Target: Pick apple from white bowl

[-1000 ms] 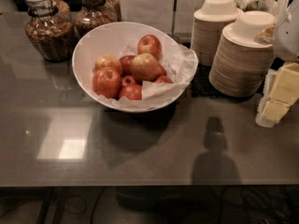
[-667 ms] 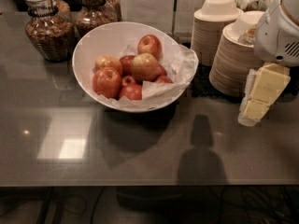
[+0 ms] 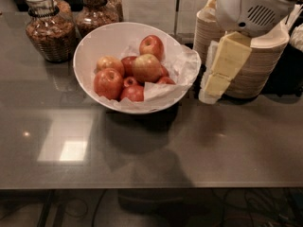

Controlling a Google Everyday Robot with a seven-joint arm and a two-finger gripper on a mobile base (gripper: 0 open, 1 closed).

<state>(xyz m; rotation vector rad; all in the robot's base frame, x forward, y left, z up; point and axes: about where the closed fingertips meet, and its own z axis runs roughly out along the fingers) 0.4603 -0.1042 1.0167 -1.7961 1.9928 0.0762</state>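
Since the earlier frame the pale yellow claw [image 3: 211, 91] has been carried leftward, nearer the large glossy white bowl [image 3: 90, 48] on the grey counter [image 3: 213, 141]. How wide it stands cannot be told. The big yellow-green, red-blushed apple [image 3: 147, 67] lies in that bowl among smaller red apples [image 3: 108, 83]. The stacked beige disposable bowls [image 3: 258, 67] are partly hidden behind the claw.

Pale yellow-green, red-blushed apple [image 3: 146, 67] sits high, centre of white bowl [image 3: 90, 51]; jaws right of bowl.
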